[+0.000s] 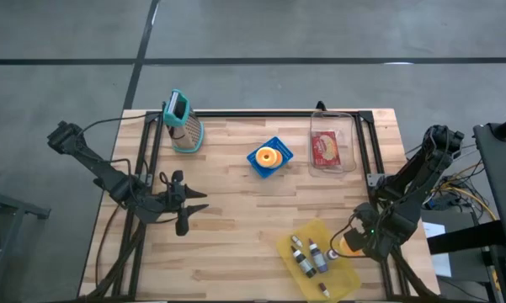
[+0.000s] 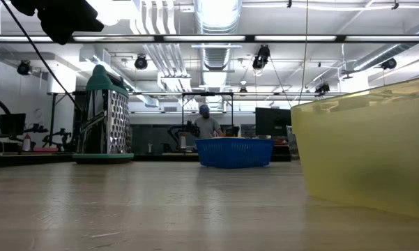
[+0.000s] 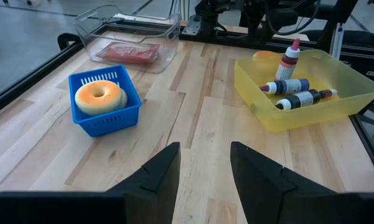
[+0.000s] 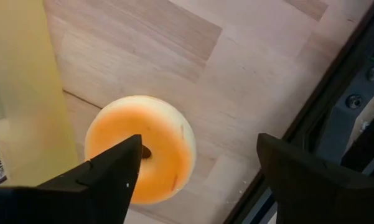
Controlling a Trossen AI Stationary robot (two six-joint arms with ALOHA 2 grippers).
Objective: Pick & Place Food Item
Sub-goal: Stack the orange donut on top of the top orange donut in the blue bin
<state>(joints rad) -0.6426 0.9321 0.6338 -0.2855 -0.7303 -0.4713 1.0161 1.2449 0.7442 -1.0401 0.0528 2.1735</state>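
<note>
An orange-glazed doughnut (image 4: 158, 140) lies flat on the wood between the yellow bin (image 1: 320, 263) and the table's right rail, near the front right corner (image 1: 350, 245). My right gripper (image 4: 199, 143) points down over it, open wide. One finger stands in front of the doughnut's hole and the other over bare wood by the rail. A second doughnut (image 3: 99, 96) sits in a blue basket (image 1: 269, 158) at mid-table. My left gripper (image 3: 204, 162) hovers open at the table's left (image 1: 185, 207), with nothing between its fingers. My right gripper comes at the doughnut from above with its fingers spread. One fingertip (image 4: 121, 162) covers the doughnut's middle, and I cannot tell whether it touches. The doughnut lies flat on the table.
The yellow bin holds several small bottles (image 3: 295, 93). A clear container (image 1: 334, 141) with a red food pack stands at the back right. A metal grater with a teal base (image 1: 183, 124) stands at the back left. A black rail (image 4: 336, 124) runs close beside the doughnut. A person stands far behind the table (image 2: 207, 125).
</note>
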